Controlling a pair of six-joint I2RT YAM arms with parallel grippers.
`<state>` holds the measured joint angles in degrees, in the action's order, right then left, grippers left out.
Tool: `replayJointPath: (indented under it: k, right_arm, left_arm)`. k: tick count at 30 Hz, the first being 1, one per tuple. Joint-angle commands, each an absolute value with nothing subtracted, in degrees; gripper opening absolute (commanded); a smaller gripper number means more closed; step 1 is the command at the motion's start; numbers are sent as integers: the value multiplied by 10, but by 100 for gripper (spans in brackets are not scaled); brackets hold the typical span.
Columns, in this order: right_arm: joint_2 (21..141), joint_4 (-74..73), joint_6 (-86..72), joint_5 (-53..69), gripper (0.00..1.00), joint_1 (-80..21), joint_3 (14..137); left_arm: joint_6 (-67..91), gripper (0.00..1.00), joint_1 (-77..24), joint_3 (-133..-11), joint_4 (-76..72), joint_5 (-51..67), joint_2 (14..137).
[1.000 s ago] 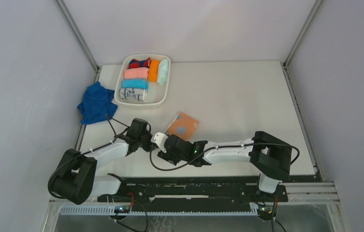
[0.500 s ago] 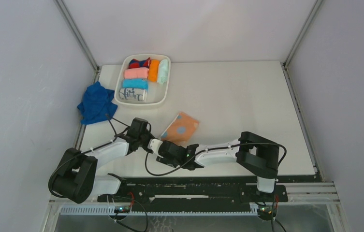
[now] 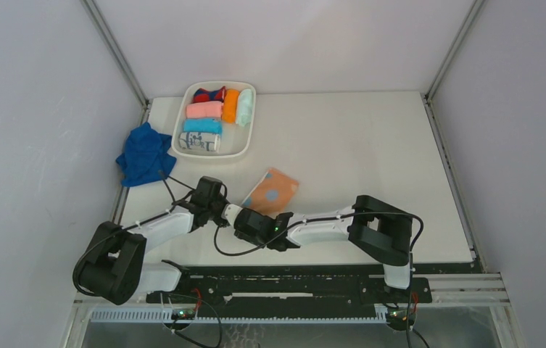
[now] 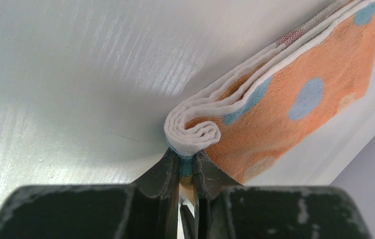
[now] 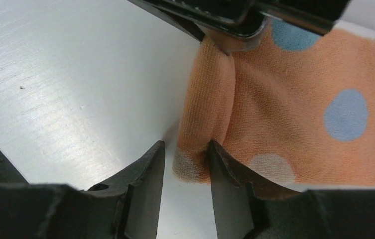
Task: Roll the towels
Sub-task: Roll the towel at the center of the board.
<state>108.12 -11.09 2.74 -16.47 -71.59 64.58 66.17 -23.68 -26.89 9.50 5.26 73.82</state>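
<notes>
Between left fingers (image 4: 161,175), spotted towel (image 4: 295,104) edge

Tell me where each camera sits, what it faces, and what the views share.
Top external: above, behind the bases, looking down on the table; both arms show.
Left wrist: low, facing the spotted towel's rolled edge; left pincer shut on it.
Right wrist: low, facing that roll's end; right pincer straddles it, open.
Shared: all three show the spotted towel.

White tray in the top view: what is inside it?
The white tray holds six rolled cloths: red-and-navy, pink, light-blue, white printed, orange, mint. Anything beneath the rolls is covered.
</notes>
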Motion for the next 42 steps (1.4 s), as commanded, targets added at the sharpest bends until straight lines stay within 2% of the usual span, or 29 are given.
replayJointPath:
  k: [1,5,11,15,18,24,31,36,42]
  right_arm:
    - [1100,-162,1,-173,36,-705,652]
    - [1106,-179,-4,-164,30,-693,653]
    - [1106,-186,-8,-120,12,-679,652]
    - [1092,-185,-18,-24,0,-651,652]
    - [1078,-177,-30,58,0,-630,652]
    - [1074,-138,-82,249,0,-574,645]
    - [1079,15,-205,452,0,-490,581]
    - [1114,148,-328,548,0,-435,536]
    - [1174,261,-438,587,0,-396,505]
  left_arm:
    - [632,15,-239,-285,137,36,752]
    - [629,15,-239,-290,139,35,757]
    - [625,17,-238,-300,144,34,763]
    - [623,22,-232,-305,154,29,747]
    - [624,30,-226,-305,160,27,723]
    - [631,53,-215,-297,186,8,647]
    - [662,71,-203,-233,185,9,530]
    - [666,76,-204,-210,183,51,497]
    - [700,79,-222,-179,134,76,481]
